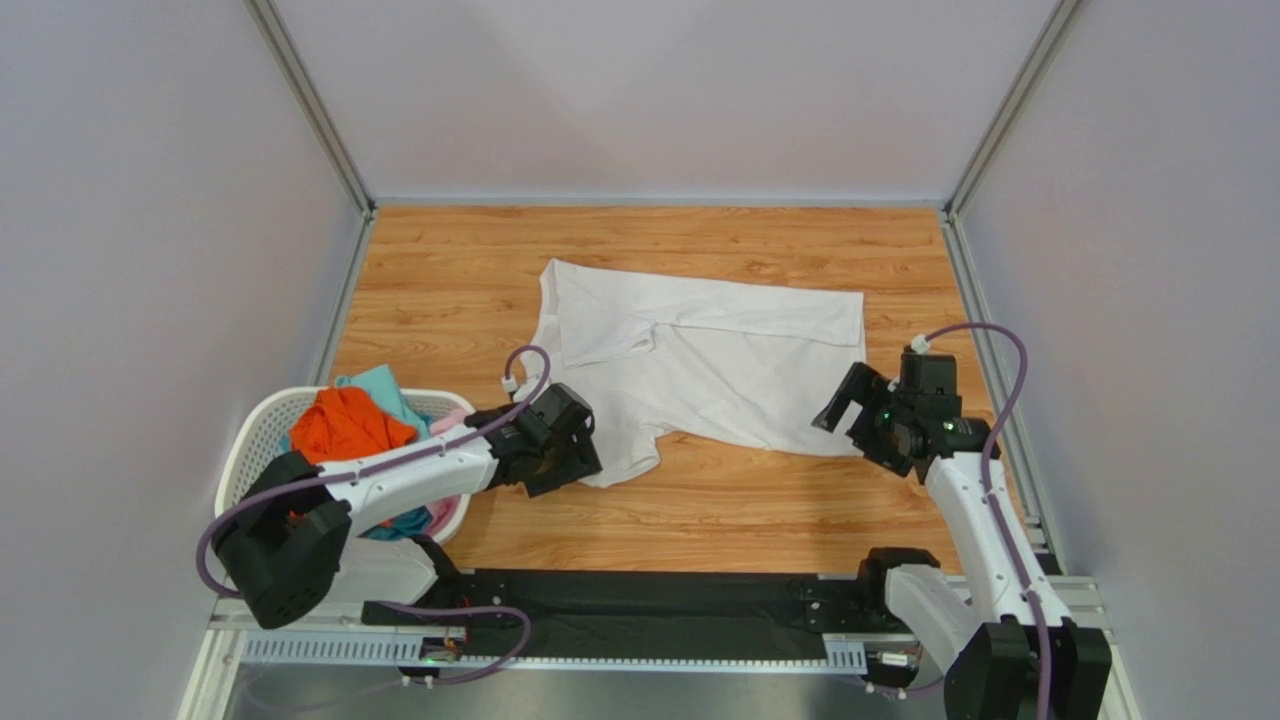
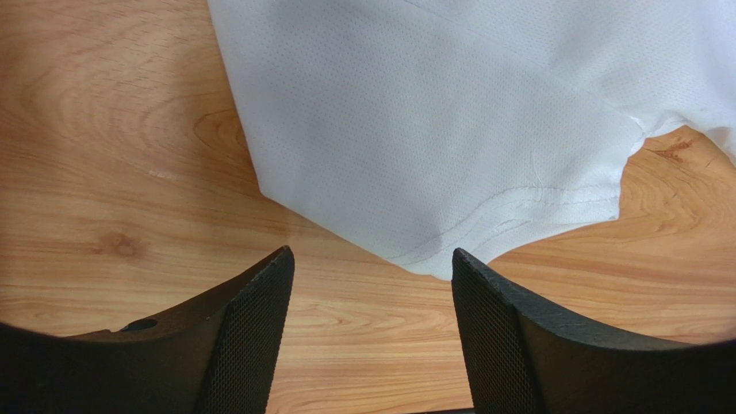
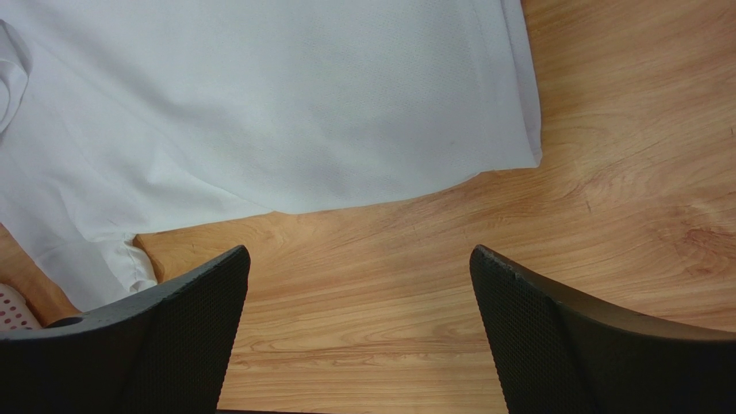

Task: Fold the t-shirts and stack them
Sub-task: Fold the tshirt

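The limp, light shirt [image 1: 706, 360] is judged best pinched at its near sleeve and hem by the left pincer [image 2: 371, 251] and right pincer [image 3: 358, 249], both spread wide, empty.

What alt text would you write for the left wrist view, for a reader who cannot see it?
A white t-shirt lies on a wooden table, its hemmed edge nearest the camera. The left gripper hangs open just short of it, holding nothing.

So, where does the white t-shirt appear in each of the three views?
Top external: the white t-shirt lies spread in the middle.
Left wrist: the white t-shirt fills the upper right.
Right wrist: the white t-shirt fills the upper left.
Shared landmark: its near sleeve, seen in all three.
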`<state>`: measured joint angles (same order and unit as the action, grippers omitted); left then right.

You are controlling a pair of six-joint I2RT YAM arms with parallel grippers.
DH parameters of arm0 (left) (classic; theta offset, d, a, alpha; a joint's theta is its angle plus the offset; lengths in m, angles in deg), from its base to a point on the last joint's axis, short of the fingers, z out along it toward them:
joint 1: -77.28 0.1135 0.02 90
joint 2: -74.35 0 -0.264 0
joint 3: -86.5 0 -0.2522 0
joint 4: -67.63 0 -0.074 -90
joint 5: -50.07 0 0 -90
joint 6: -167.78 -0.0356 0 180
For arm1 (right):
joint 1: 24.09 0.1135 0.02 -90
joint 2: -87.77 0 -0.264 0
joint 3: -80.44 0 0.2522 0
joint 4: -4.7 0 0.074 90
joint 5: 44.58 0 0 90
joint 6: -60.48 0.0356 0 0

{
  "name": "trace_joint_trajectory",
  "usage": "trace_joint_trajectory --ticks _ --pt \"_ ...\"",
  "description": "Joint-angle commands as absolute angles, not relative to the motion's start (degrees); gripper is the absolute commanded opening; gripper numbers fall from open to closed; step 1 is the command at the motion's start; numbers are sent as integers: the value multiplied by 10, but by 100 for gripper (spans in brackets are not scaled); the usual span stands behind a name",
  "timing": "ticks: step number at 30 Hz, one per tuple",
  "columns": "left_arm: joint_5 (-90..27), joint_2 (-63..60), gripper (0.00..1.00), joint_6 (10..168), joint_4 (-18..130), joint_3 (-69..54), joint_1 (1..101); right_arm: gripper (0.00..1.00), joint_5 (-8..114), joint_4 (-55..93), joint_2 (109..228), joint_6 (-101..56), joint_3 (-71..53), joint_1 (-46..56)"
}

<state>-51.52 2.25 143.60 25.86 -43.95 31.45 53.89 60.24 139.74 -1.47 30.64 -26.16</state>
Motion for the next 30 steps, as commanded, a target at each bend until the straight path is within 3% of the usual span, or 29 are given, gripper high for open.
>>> trace_joint_trajectory --ticks 1,9,11,13,16,17,24,30 --pt "-500 4 72 1463 295 -434 312 100 526 570 1400 -17 311 -264" --pt "-492 -52 62 1471 325 -436 312 100 517 544 1402 -2 329 -264" --pt "-485 -72 46 1473 332 -432 312 100 515 541 1402 -3 333 -264" --pt "-484 -82 40 1474 334 -428 312 100 508 542 1404 -3 335 -264" --pt "-478 -85 6 1475 330 -428 311 100 493 538 1412 6 342 -264" --pt "-480 -84 1 1477 320 -428 312 100 492 536 1419 10 346 -264" --pt "-494 -26 0 1484 273 -441 312 96 457 511 1448 39 362 -264" --pt "-499 24 0 1491 245 -455 312 84 420 484 1486 55 371 -265"
